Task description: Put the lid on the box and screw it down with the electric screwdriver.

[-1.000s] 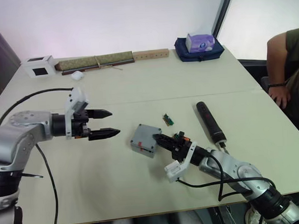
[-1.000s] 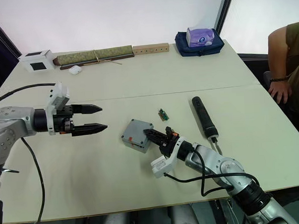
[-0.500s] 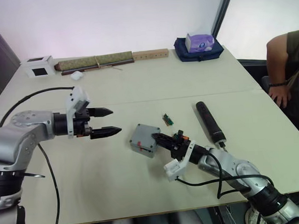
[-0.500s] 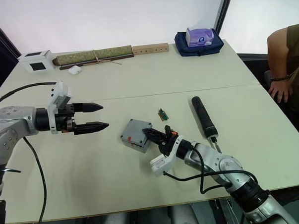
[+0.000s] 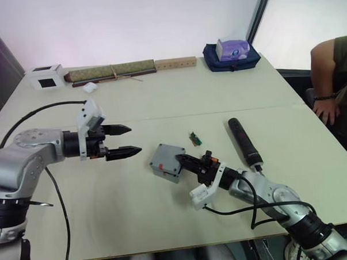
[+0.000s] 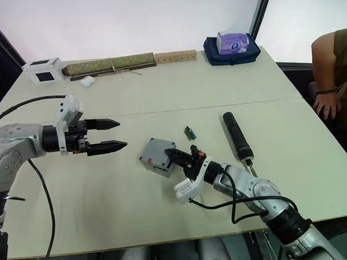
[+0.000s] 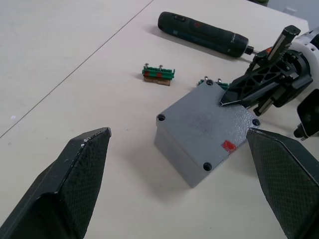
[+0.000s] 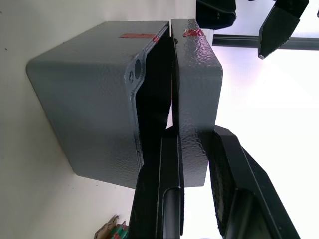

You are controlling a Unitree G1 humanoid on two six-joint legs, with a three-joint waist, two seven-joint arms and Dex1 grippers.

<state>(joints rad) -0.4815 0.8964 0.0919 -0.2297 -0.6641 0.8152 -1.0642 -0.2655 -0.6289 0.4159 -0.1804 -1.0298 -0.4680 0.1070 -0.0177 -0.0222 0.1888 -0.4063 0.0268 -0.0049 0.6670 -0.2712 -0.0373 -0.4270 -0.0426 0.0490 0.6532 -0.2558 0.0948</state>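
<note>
Pebbled grey lid (image 8: 197,89) (square) pinched by black fingers (image 8: 224,169).

Table (image 5: 161,102) with box (image 5: 163,165), electric screwdriver (image 5: 243,141)

- The lid (image 8: 197,74) looks like grey plastic with a fine pebbled, faintly shiny skin, and carries a small red mark.
- The box (image 8: 89,94), left of centre in the right wrist view, has the same grey grained plastic, duller on its side wall.
- The electric screwdriver (image 7: 202,34), at the top of the left wrist view, has a dark matt casing and a thin metal bit.
- The table (image 5: 160,96) is pale, smooth and matt.
- The left gripper (image 7: 179,199) has black fingers (image 7: 75,174) with a woven, rough-looking texture.
- The right gripper (image 8: 192,169) has smooth, slightly glossy black fingers.
</note>
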